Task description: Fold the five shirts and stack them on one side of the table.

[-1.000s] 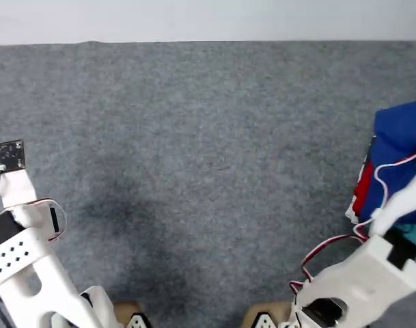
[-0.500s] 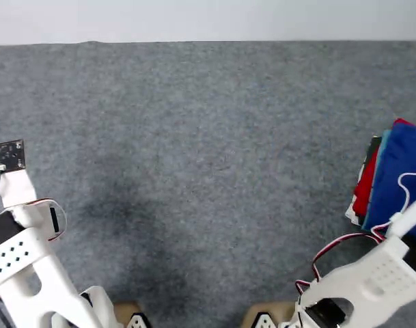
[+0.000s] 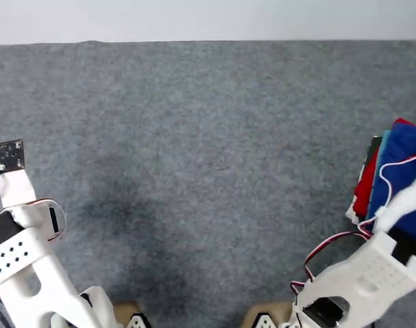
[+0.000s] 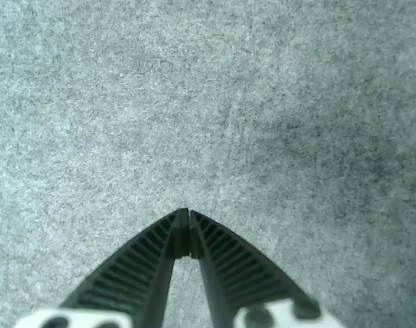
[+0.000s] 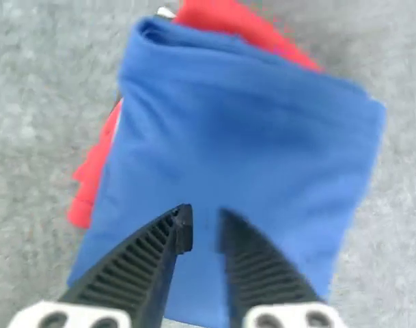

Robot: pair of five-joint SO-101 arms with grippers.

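Right arm (image 3: 371, 273) shifted; shirts (image 3: 402, 160) at edge.

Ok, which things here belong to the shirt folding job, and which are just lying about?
Job:
blue shirt, topping the stack
red shirt under it
right hand, open above the blue shirt
left hand, shut

Just there:
grey felt table cover
cable on the right arm
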